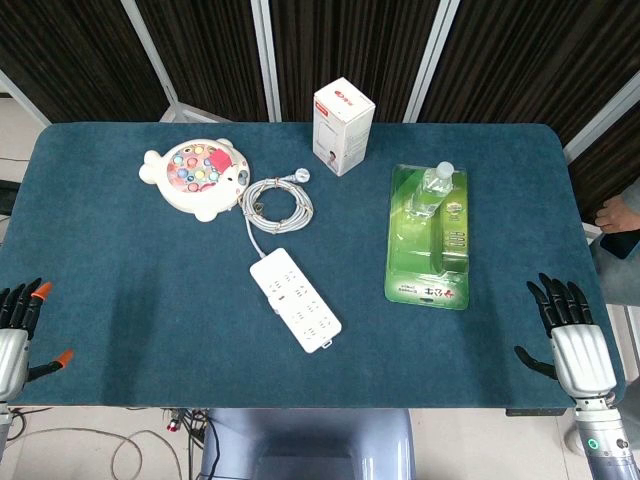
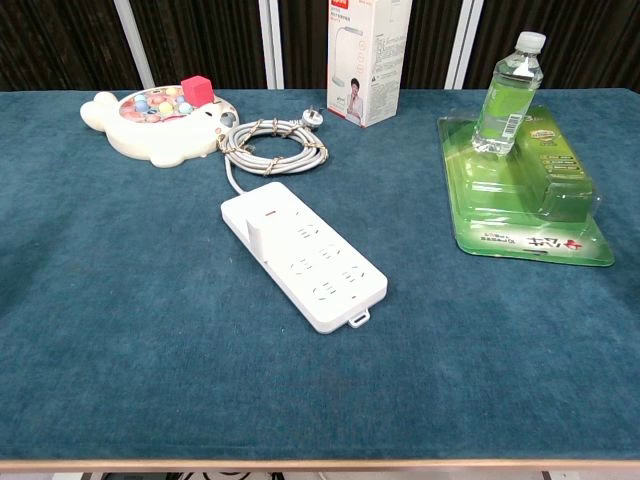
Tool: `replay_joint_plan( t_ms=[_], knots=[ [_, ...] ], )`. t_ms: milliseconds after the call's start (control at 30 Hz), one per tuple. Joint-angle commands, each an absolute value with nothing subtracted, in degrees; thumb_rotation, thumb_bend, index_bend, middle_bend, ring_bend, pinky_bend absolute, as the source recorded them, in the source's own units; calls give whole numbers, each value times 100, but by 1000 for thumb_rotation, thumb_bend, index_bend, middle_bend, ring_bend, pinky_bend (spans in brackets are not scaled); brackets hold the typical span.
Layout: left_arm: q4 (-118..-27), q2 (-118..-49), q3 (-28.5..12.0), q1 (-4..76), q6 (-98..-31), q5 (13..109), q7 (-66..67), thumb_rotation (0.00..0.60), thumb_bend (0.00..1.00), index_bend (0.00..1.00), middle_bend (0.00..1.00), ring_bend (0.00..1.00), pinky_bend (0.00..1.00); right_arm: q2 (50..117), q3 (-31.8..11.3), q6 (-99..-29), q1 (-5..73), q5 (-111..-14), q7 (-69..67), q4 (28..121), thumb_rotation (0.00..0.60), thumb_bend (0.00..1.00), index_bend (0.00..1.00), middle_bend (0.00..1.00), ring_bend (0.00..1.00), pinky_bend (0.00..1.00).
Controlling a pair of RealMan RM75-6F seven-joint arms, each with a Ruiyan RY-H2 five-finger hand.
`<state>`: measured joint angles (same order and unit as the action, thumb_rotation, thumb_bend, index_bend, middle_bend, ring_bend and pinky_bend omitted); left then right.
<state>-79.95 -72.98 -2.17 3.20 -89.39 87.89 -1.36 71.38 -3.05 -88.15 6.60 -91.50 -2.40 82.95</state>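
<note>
White power strip (image 2: 303, 249) lies mid-table, well apart from both hands. Left hand (image 1: 17, 335) and right hand (image 1: 572, 340) hover at the near corners, fingers spread, holding nothing.

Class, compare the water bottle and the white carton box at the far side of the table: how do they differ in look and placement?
The water bottle is clear and rounded with a white cap; the carton box is opaque, white and red, with flat sides. The bottle stands on a green plastic package; the box stands directly on the blue table. Both stand upright, far from both hands.
</note>
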Motion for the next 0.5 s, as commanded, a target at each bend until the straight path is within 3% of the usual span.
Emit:
replay_joint_plan(
  t_ms=[33, 500],
  knots=[
    [-7996, -7297, -216, 318, -8942, 8791, -138, 600, 0, 0, 0, 0, 0, 7139, -299, -8811, 663, -9160, -230, 8300, 600, 236, 0, 0, 0, 0],
    [-8057, -7297, -179, 361, -8894, 8869, -84, 600, 0, 0, 0, 0, 0, 7111, -249, -8722, 726, -9251, -361, 8268, 600, 235, 0, 0, 0, 0]
  ],
)
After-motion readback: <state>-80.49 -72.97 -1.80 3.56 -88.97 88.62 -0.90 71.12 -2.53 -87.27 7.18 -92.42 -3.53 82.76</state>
